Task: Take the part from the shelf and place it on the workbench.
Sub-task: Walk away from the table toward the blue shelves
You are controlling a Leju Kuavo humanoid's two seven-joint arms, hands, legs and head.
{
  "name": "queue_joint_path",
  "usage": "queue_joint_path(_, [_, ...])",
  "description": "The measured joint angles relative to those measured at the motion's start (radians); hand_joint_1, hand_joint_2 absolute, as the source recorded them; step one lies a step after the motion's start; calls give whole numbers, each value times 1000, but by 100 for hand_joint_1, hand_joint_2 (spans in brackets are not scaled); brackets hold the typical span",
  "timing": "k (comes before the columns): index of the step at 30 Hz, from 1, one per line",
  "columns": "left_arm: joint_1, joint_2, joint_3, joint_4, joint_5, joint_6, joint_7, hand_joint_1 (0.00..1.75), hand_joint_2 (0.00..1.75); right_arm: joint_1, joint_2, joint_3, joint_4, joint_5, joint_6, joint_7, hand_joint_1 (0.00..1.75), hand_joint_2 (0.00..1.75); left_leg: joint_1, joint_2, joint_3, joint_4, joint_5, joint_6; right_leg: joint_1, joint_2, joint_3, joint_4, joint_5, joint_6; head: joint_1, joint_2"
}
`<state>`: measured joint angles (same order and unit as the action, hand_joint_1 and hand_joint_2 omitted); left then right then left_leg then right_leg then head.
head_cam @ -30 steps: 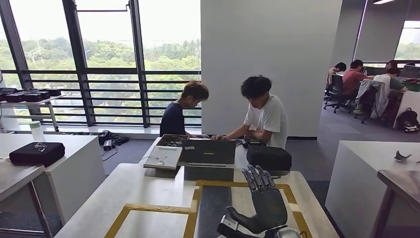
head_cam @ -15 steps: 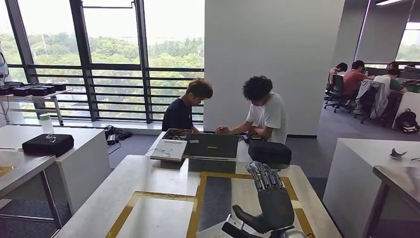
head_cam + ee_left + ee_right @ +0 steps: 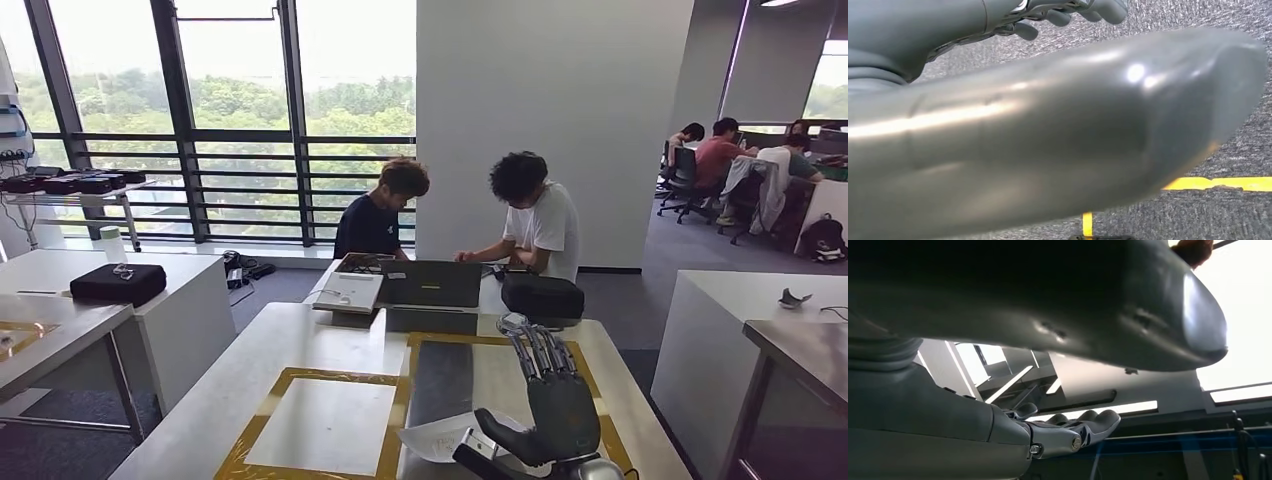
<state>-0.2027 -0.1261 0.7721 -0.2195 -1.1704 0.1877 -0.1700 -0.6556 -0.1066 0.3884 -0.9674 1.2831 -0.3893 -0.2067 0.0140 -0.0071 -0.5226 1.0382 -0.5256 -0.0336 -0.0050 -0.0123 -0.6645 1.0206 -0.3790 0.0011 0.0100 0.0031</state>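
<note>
The workbench [image 3: 300, 350] lies straight ahead, a white table marked with yellow tape frames and a dark strip. My right hand [image 3: 550, 405] stands raised over its near end, fingers straight up. In the right wrist view the fingers [image 3: 1073, 432] are stretched out and nothing shows between them and the thumb. A pale flat piece [image 3: 435, 438] pokes out under the thumb. Whether the hand holds it or it lies on the table is unclear. My left hand [image 3: 1068, 12] hangs over grey carpet, fingers loosely bent, holding nothing.
Two people sit at the bench's far end behind a laptop [image 3: 432, 283] and a black case [image 3: 542, 297]. A white table with a black case [image 3: 118, 283] stands on the left. On the right, a white counter [image 3: 720, 300] and a dark tabletop [image 3: 800, 345].
The camera has turned left and dipped, so the scene slid right and more of the bench shows. The pale piece has come into sight under my right thumb.
</note>
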Motion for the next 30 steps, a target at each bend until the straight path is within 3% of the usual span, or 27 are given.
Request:
queue_joint_path(2, [-1,0,0,0,-2,-3,0,0,0,6,-1,-6,-1,-3,-5,3,0,0,0,1,-13,-1,12,22,-2,0,-5,0,11,12,2,0])
queue_joint_path(3, [-2,0,0,0,-3,-4,0,0,0,10,-2,-9,-2,-3,-5,3,0,0,0,2,-21,-2,21,32,-3,1,-12,11,-4,17,3,0])
queue_joint_path(5, [-4,2,0,-1,-4,-7,1,0,0,16,-5,-14,-6,-4,-4,4,0,0,2,4,-44,-4,43,48,-5,4,-46,96,-84,27,6,0])
queue_joint_path(7, [-5,4,0,-1,-5,-8,2,0,0,22,-7,-15,-8,-4,-4,4,0,0,0,5,-73,-4,66,54,-5,6,-86,234,-172,33,8,0])
queue_joint_path(8, [-5,4,0,-1,-5,-9,2,0,0,26,-8,-16,-8,-4,-4,4,0,0,-1,5,-87,-3,76,55,-5,6,-92,282,-189,32,8,0])
queue_joint_path(9, [-5,4,0,-1,-5,-9,2,0,0,30,-8,-16,-9,-4,-4,4,0,0,-2,5,-100,-3,87,55,-4,7,-81,297,-185,30,8,0])
queue_joint_path(10, [-5,4,0,-1,-5,-9,2,0,0,32,-8,-16,-9,-4,-4,4,0,0,-4,4,-113,-3,97,54,-2,7,-50,273,-166,24,8,0])
queue_joint_path(11, [-5,4,0,-1,-5,-9,2,0,0,33,-9,-16,-11,-4,-4,4,0,0,-5,4,-123,-3,107,53,1,9,0,214,-143,16,8,0])
queue_joint_path(13, [-6,2,0,-1,-6,-10,2,0,0,29,-9,-18,-20,-4,-4,4,0,0,-7,4,-138,-3,124,48,11,10,103,69,-131,-4,8,0])
queue_joint_path(15, [-7,1,0,-1,-7,-10,2,0,0,26,-10,-21,-28,-4,-5,4,0,0,-3,4,-143,-7,141,36,21,11,145,-6,-138,-15,8,0])
queue_joint_path(17, [-7,1,0,-1,-7,-11,2,0,0,25,-10,-23,-31,-4,-5,4,0,0,0,4,-145,-16,156,23,21,10,140,-22,-119,-22,10,0])
queue_joint_path(18, [-7,2,0,-1,-7,-11,2,0,0,24,-10,-24,-32,-4,-4,4,0,0,-1,4,-151,-13,149,18,18,9,136,-30,-106,-26,9,0])
queue_joint_path(20, [-7,4,0,0,-7,-11,2,0,0,23,-10,-24,-34,-4,-4,4,0,0,-2,3,-174,46,82,9,8,6,121,-44,-77,-34,8,0])
queue_joint_path(22, [-7,6,0,0,-7,-11,2,0,0,26,-10,-24,-34,-3,-2,3,0,0,0,3,-204,169,-10,-2,6,5,94,-45,-54,-36,6,0])
queue_joint_path(23, [-7,7,0,0,-7,-11,2,0,0,27,-10,-24,-34,-3,0,2,0,0,2,3,-212,224,-31,-7,5,4,80,-43,-44,-34,5,0])
queue_joint_path(24, [-7,8,0,0,-7,-11,3,0,0,28,-10,-24,-34,-2,3,1,0,0,4,3,-207,253,-32,-11,4,3,66,-40,-35,-31,5,0])
queue_joint_path(25, [-7,9,0,0,-8,-11,4,0,0,28,-10,-24,-34,-2,5,1,0,0,5,4,-185,247,-14,-14,1,2,51,-36,-27,-28,4,0])
queue_joint_path(27, [-8,9,0,0,-9,-11,7,0,0,24,-10,-24,-33,-1,11,-2,0,0,10,5,-97,141,18,-24,-3,0,22,-21,-13,-17,3,0])
queue_joint_path(29, [-9,9,0,-1,-10,-11,9,0,0,15,-10,-24,-32,0,14,-7,0,0,11,2,-23,33,11,-19,-3,0,-1,-4,-2,-4,2,0])
queue_joint_path(30, [-9,9,0,0,-9,-11,9,0,0,11,-10,-24,-31,0,14,-11,0,0,9,0,-12,12,0,-11,-1,0,-6,0,5,1,2,0])
